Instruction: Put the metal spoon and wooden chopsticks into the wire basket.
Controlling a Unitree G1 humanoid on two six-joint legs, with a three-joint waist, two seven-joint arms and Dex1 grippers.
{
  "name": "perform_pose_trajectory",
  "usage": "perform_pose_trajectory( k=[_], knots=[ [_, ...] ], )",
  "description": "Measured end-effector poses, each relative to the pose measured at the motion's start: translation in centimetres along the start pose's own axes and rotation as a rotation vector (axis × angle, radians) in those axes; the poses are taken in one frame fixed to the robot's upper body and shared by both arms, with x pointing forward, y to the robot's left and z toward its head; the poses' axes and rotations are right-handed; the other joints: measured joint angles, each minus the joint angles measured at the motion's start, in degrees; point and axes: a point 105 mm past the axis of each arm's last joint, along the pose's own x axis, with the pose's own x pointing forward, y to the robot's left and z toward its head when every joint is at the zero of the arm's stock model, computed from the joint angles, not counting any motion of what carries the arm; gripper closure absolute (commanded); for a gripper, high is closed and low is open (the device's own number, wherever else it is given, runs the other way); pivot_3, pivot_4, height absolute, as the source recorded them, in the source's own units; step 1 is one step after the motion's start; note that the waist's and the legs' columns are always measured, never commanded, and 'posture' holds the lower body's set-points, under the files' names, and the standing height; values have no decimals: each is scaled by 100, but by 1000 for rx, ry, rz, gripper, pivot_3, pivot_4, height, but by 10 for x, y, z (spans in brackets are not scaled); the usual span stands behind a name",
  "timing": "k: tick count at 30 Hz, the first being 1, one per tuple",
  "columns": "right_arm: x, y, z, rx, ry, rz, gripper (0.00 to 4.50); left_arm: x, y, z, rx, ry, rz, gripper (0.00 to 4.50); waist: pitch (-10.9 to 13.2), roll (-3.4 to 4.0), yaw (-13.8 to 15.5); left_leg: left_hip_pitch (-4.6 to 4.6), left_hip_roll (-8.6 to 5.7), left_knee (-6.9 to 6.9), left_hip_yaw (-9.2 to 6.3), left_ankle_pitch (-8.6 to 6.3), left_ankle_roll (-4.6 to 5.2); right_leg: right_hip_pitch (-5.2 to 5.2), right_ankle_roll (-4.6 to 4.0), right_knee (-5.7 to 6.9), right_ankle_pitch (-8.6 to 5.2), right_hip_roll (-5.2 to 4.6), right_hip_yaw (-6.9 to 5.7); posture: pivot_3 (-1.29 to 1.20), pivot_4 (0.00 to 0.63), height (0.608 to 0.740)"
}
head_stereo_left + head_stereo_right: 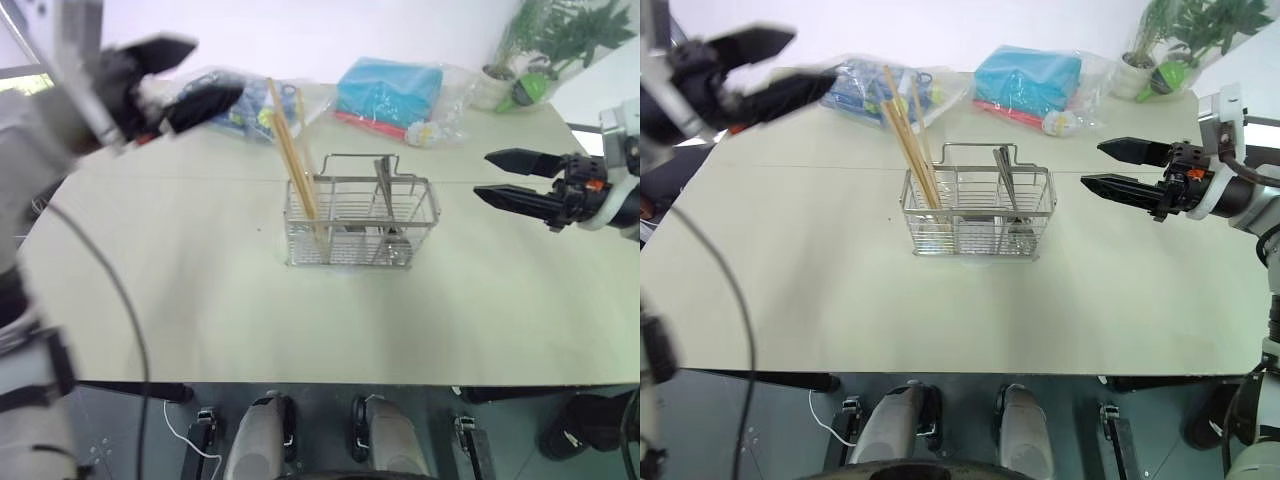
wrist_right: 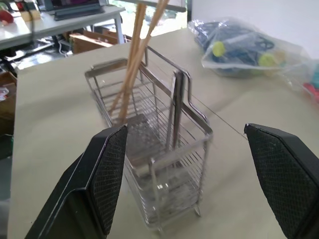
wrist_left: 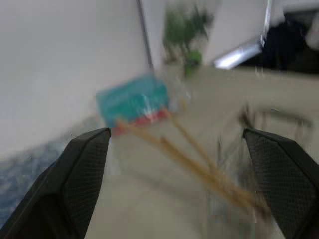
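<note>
Step in hand: both items appear to sit in the wire basket [image 1: 978, 215], so I judge the placing done and the arms clearing away.
Wooden chopsticks [image 1: 910, 140]: standing in the basket's left compartment, long axis steeply upright, leaning with the tops toward the robot's left and the far side of the table [image 1: 840, 290]; lower ends inside the wire walls.
Metal spoon [image 1: 1007, 190]: a thin silver handle rises in the right-hand compartment, nearly upright; the bowl is hard to make out among the wires.
Left gripper [image 1: 755, 70]: raised, well apart from the basket on the robot's left, jaws spread wide and empty.
Right gripper [image 1: 1120, 167]: beside the basket on the right, near but not touching, pointing level toward it, jaws apart and empty.
Next move: likely only drawing both arms back without brushing the leaning chopstick tops or the basket's handle [image 1: 975, 150].
</note>
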Motion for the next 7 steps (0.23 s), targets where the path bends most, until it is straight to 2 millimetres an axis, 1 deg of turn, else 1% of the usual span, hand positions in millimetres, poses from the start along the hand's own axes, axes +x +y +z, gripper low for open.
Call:
perform_pose_trajectory(
  k=[1, 3, 5, 7],
  knots=[
    [-3, -3, -3, -4, 13, -9, 662, -6, 1, -10, -4, 51, -25, 56, 1, 1, 15, -1, 1, -2, -1, 0, 1, -3, -3, 0, -2, 0, 0, 0, 150, 715],
    [-3, -5, -6, -17, 33, -1, 662, -18, 4, -24, 23, 128, -57, 56, 1, 2, 27, -4, 3, -4, -3, -17, -3, -15, -15, -5, -9, -3, 0, 0, 150, 715],
    [-4, -9, -9, -17, 46, -4, 662, -28, 6, -36, 38, 197, -81, 56, 3, 5, 26, -7, 2, -9, -1, -19, -4, -38, -18, -7, -10, -9, 1, 0, 150, 715],
    [-5, -11, -9, -21, 48, -9, 662, -33, 7, -44, 45, 225, -95, 56, 5, 7, 29, -12, 1, -16, 0, -18, -5, -43, -19, -7, -10, -11, 2, 0, 150, 715]
  ],
)
